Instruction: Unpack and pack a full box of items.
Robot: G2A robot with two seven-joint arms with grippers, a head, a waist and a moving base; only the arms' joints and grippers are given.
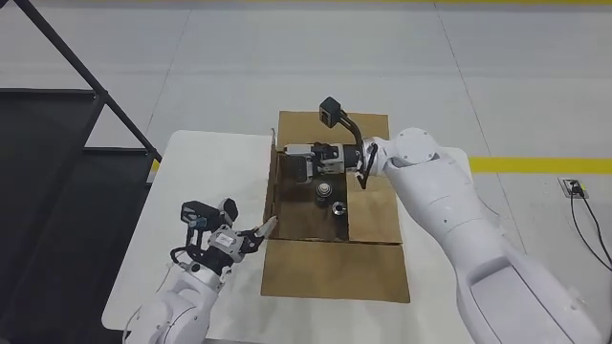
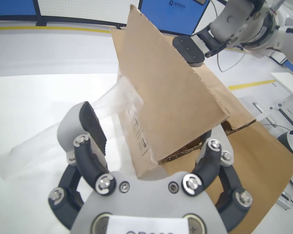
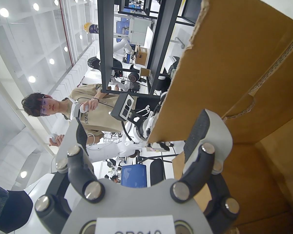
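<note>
Presently: left tool (image 2: 149,127) and right tool (image 3: 139,125) are held apart at box (image 1: 330,268) flaps; flaps are best pressed fully outward.

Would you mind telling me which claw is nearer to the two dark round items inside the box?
Right. The right claw is over the open box, close beside the dark items; the left claw is outside it at its near left corner.

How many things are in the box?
2, both around the middle of the box: one dark round thing, the other just beside it, nearer the robot. The right arm may hide more.
</note>
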